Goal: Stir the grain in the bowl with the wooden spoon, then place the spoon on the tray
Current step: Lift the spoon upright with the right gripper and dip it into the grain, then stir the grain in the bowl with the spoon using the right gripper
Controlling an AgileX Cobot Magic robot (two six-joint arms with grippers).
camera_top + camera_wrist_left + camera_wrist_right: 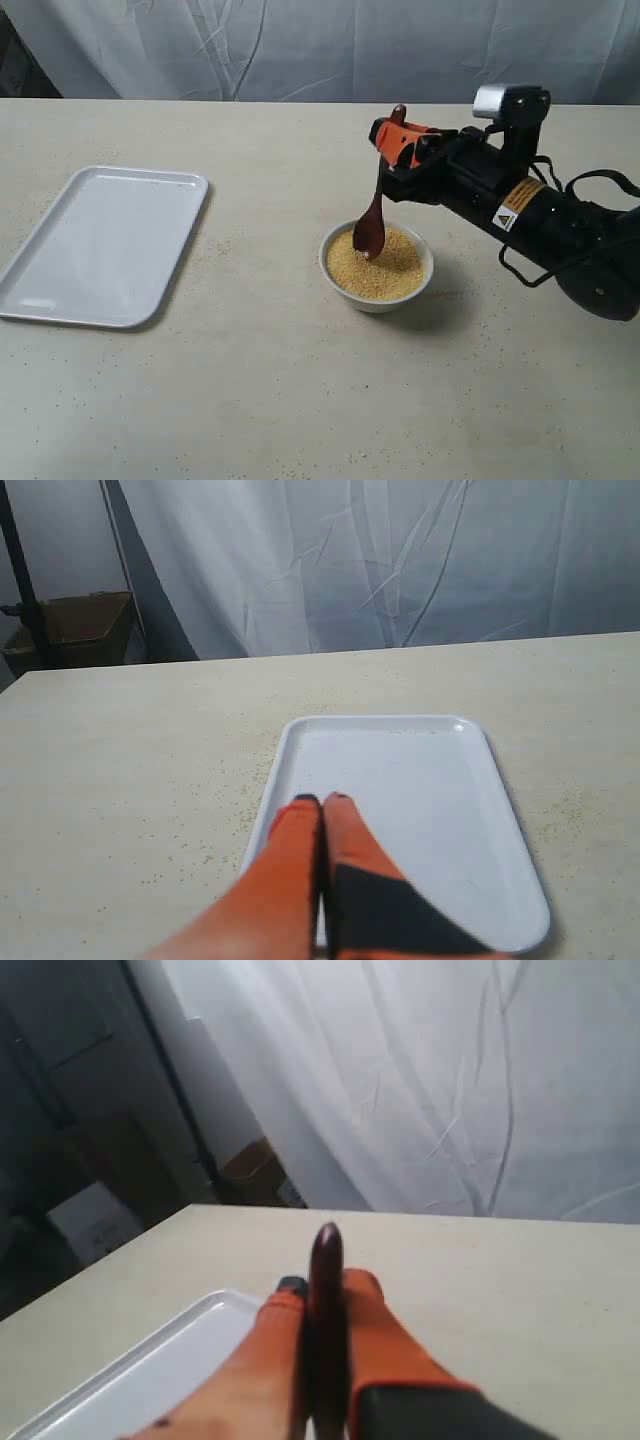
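Observation:
The small white bowl (376, 290) sits right of the table's middle, filled with yellow grain (390, 272). The dark wooden spoon (372, 228) stands almost upright, its oval end dipped in the grain at the mound's left. My right gripper (392, 142) is shut on the spoon's handle, above the bowl. In the right wrist view the handle (326, 1290) sticks up between the orange fingers (372, 1330). The white tray (105, 242) lies on the left with nothing on it. My left gripper (322, 800) is shut on nothing, held up in front of the tray (420, 810); it is out of the exterior view.
Loose grains are scattered over the beige table around the tray (215, 800) and the bowl. A white curtain (330, 45) hangs behind the table's far edge. A cardboard box (70, 630) stands beyond the table.

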